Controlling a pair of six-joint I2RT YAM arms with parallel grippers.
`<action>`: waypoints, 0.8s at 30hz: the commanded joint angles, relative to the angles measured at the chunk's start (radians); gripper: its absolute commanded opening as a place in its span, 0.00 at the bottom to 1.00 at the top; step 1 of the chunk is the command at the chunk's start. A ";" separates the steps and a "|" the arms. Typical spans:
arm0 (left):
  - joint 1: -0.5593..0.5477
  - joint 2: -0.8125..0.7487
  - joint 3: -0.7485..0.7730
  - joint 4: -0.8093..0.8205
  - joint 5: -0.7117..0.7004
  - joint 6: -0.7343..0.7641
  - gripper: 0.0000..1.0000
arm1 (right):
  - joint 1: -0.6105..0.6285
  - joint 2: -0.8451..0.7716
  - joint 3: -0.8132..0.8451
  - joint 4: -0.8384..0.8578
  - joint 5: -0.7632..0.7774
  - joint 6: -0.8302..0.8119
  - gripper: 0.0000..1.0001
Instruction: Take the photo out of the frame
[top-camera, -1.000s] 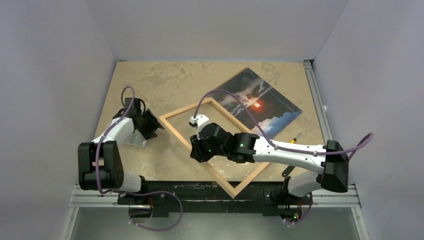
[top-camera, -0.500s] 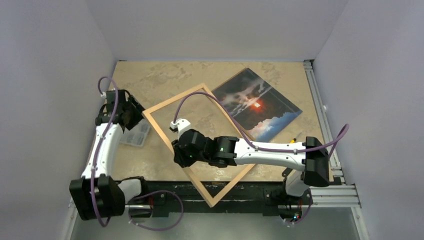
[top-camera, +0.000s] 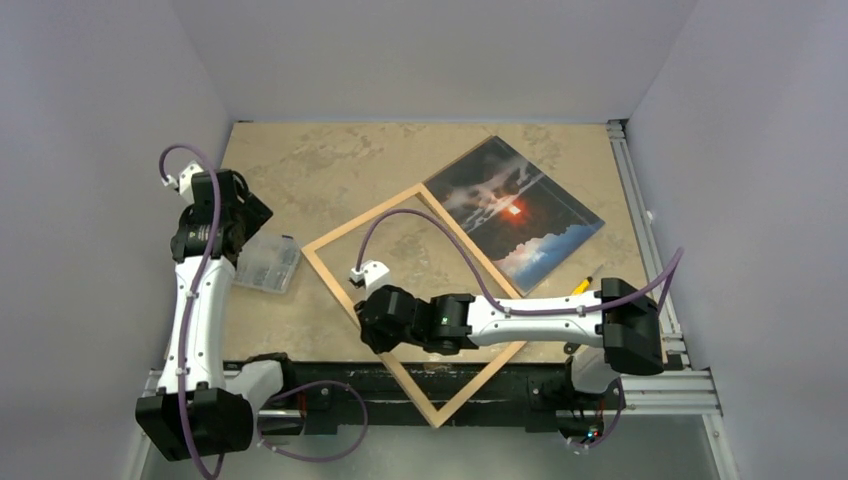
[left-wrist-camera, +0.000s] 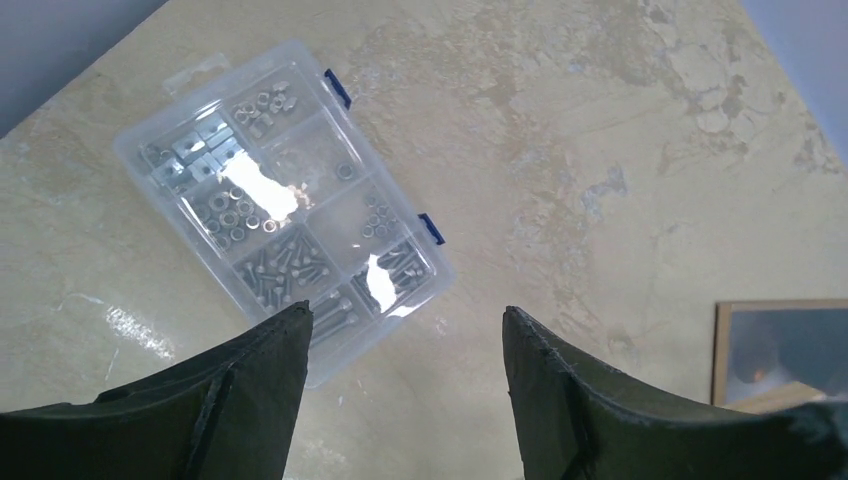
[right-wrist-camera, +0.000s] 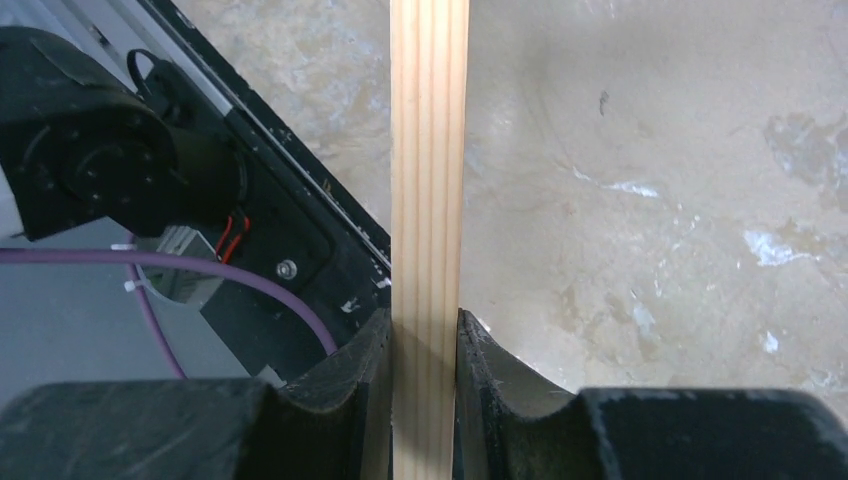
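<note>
Two grippers, two different states on my screen. My right gripper (right-wrist-camera: 425, 335) is clamped on one rail of the frame (top-camera: 359, 218) by the near edge of the worktop (top-camera: 300, 160), and the frame's near corner overhangs that edge. The photo (top-camera: 515, 210) lies flat outside the frame, toward the far right corner, just beside the frame's far rail. My left gripper (left-wrist-camera: 405, 318) hangs spread wide and empty above a clear parts box (left-wrist-camera: 280, 230) at the left edge.

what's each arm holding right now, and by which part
right jaws pinch the frame by its near-left rail, midway along; left jaws open, holding nothing
</note>
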 joint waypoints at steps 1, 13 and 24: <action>0.024 0.029 0.068 -0.005 -0.017 -0.009 0.68 | 0.003 -0.060 -0.030 0.145 -0.002 0.011 0.00; -0.200 -0.069 0.157 0.028 0.405 0.179 0.64 | -0.035 0.322 0.354 -0.036 -0.043 -0.142 0.00; -0.212 -0.136 0.149 0.003 0.459 0.213 0.64 | -0.031 0.296 0.261 -0.077 0.046 0.025 0.00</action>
